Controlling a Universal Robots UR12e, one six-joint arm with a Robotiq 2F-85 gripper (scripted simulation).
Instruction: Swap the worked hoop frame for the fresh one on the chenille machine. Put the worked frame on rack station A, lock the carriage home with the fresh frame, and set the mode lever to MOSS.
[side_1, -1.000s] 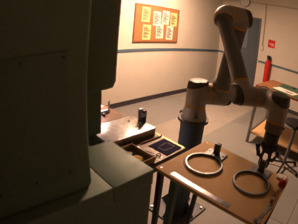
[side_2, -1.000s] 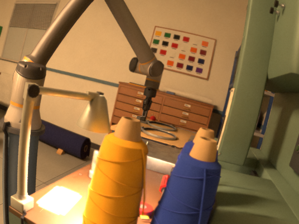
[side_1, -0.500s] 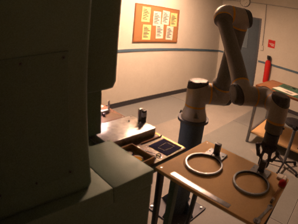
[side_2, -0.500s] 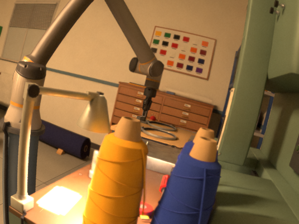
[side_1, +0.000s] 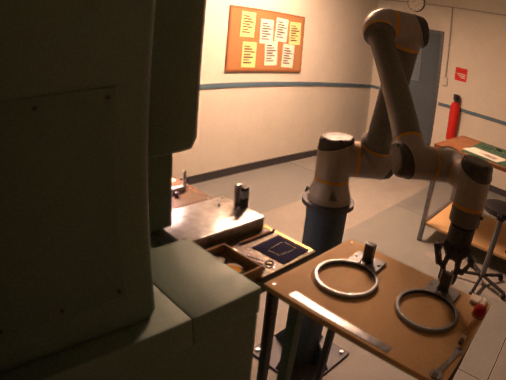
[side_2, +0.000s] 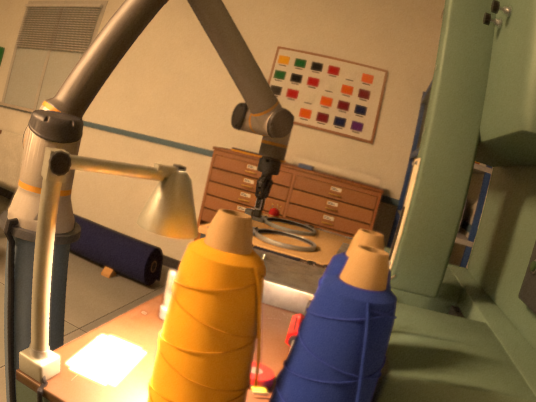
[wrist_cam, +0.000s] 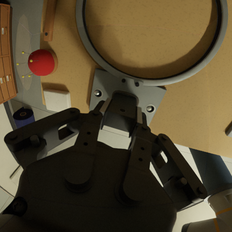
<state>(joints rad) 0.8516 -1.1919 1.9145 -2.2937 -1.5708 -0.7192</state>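
Two grey hoop frames lie flat side by side on the wooden rack table, one (side_1: 346, 276) nearer the machine and one (side_1: 426, 310) at the table's outer end. The outer frame's upright handle block (wrist_cam: 121, 111) is held by my closed gripper (wrist_cam: 120, 118), which stands straight down over its mounting plate (wrist_cam: 126, 93). The frame's ring (wrist_cam: 151, 40) rests on the table ahead of the fingers. The other frame has its own handle post (side_1: 369, 251). The green chenille machine (side_1: 100, 200) fills the left foreground, and its carriage plate (side_1: 212, 217) carries a dark post.
Behind the rack table stand a wooden drawer cabinet (side_2: 295, 192) and a wall colour chart. A red pincushion (wrist_cam: 41, 62) and a white block (wrist_cam: 57, 100) sit near the held frame. A metal ruler (side_1: 340, 321) and a wrench (side_1: 446, 362) lie along the table's front.
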